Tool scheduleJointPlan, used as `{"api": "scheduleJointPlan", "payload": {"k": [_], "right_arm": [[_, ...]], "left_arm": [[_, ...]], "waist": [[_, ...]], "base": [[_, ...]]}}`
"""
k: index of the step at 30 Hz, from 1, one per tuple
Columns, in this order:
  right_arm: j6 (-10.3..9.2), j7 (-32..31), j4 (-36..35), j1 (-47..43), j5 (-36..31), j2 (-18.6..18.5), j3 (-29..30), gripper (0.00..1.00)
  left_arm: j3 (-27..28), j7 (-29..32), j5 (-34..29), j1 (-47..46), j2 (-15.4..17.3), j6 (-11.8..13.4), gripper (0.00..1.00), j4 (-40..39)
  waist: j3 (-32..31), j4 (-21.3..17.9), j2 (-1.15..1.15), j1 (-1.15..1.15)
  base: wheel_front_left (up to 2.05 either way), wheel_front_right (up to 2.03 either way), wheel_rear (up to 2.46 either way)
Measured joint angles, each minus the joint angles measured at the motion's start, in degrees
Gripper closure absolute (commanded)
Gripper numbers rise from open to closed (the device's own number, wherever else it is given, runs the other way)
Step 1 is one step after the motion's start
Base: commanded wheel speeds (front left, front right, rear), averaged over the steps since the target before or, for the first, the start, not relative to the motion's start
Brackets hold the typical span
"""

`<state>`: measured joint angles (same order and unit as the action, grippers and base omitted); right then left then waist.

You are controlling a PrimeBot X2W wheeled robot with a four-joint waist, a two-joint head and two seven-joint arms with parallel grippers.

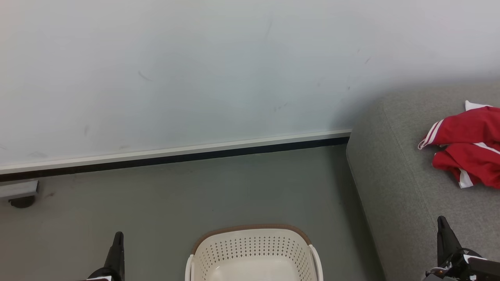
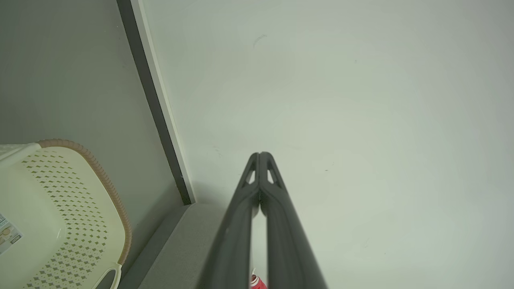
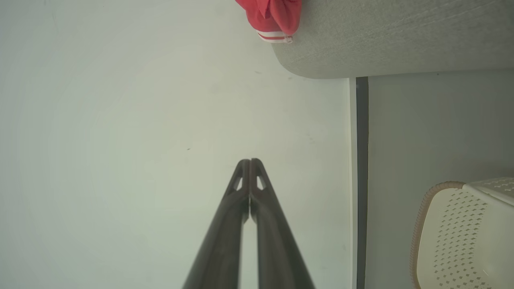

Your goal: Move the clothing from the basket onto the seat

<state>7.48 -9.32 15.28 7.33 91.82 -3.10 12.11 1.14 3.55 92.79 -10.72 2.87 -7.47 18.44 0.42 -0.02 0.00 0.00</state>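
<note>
Beside the basket, left hand: long dark fingers pressed tip to tip, nothing between them.
Floor: ahead of the left hand; grey-green, matte, smooth.
Basket: just right of the left hand, between the two hands. Stiff cream plastic, diamond perforations, ribbed brown rim band, handle loops at the sides. The part in view shows a bare plastic bottom; its near end is cut off.
Seat: under and ahead of the right hand. Light-grey woven upholstery, rounded corner, one seam line; probably gives a little under load.
Right hand: closed, empty, over the seat's near part.
Clothing: on the seat, ahead of the right hand's fingertips and apart from them. Red fabric, white stripes at a cuff, white trim, crumpled in a loose heap.
Handling (judgement): light, limp, not fragile; will drape and trail when lifted, and may slide from a shallow pinch.
Hold point (judgement): pinch a raised fold near the heap's middle, or the thicker striped cuff.
Status (judgement): transfer not yet done, as far as the basket shows.
</note>
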Motion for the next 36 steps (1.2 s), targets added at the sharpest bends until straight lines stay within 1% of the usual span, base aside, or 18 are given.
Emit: {"api": "scheduleJointPlan", "payload": {"k": [36], "right_arm": [[0.00,-0.1,0.0,0.0,0.0,0.0,0.1,1.00]], "left_arm": [[0.0,0.0,0.0,0.0,0.0,0.0,1.00,0.0]], "waist": [[0.0,0.0,0.00,0.00]], "base": [[0.00,0.00,0.00]]}}
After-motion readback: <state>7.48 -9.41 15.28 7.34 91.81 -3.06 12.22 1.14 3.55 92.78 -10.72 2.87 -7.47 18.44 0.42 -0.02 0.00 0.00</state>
